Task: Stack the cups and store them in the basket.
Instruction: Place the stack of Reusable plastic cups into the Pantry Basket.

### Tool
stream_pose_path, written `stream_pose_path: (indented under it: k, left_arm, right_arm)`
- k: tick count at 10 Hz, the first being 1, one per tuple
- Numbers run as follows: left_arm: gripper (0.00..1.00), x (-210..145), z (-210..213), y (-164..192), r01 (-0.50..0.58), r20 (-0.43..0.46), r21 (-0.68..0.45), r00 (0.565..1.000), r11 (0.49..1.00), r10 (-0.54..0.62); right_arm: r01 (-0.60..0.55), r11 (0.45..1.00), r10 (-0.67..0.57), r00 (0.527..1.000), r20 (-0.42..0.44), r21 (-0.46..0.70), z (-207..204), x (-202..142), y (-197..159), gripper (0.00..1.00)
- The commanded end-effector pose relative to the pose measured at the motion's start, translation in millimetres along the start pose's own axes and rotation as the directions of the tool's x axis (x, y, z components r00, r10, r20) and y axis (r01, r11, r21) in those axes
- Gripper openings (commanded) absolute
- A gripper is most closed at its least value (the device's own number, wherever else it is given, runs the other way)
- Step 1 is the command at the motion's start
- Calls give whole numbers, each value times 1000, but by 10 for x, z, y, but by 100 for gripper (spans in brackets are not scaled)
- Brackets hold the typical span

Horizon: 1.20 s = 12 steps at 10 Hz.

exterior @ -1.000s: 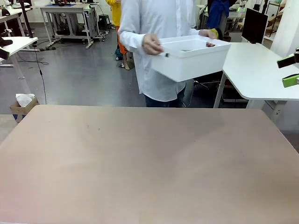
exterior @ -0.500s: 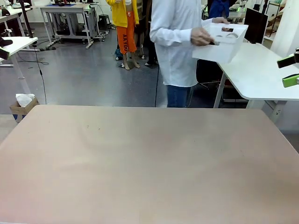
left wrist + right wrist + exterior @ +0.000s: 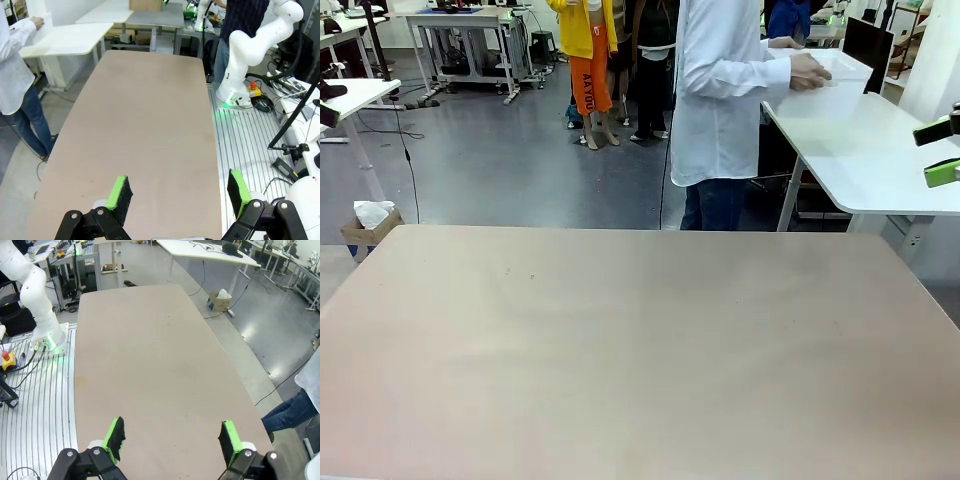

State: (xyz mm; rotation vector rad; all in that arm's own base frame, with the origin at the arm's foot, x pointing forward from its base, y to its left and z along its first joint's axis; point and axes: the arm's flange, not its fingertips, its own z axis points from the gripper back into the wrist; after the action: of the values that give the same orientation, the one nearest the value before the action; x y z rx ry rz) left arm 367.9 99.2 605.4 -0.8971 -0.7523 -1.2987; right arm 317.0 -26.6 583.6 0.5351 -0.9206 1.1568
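Bright, even light (wide-angle edge distortion)

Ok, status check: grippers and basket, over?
Left gripper open, right gripper open, both empty. Basket in person's hand, at white side table. Work table unobstructed.

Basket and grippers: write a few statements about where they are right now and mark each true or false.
1. The basket is in the person's hands over the white side table. True.
2. The basket sits on the brown table. False: it is away at the side table, off to the right behind the brown one.
3. The left gripper has its jaws apart with nothing between them. True.
4. The right gripper is shut on a cup. False: its jaws are wide open and hold nothing.
5. The person stands at the brown table's far edge facing the robot. False: the person is turned toward the side table.
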Motion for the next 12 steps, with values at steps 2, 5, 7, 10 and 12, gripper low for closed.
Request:
stream_pose_path:
  k: [2, 5, 7, 10, 12]
  left_arm:
    - [100, 36, -5, -20, -4, 12, -2, 1000, 1000, 5]
    - [100, 36, -5, -20, -4, 12, -2, 1000, 1000, 5]
    - [100, 36, -5, -20, -4, 12, -2, 1000, 1000, 5]
    - [100, 36, -5, -20, -4, 12, -2, 1000, 1000, 5]
    - [100, 36, -5, -20, -4, 12, -2, 1000, 1000, 5]
  right_arm:
    - [1, 1000, -1, 1000, 18, 0, 1, 24, -19, 100]
    - [1, 1000, -1, 1000, 18, 0, 1, 24, -19, 100]
    - [1, 1000, -1, 1000, 18, 0, 1, 24, -19, 100]
    - [1, 1000, -1, 1000, 18, 0, 1, 24, -19, 100]
    - [1, 1000, -1, 1000, 18, 0, 1, 24, -19, 100]
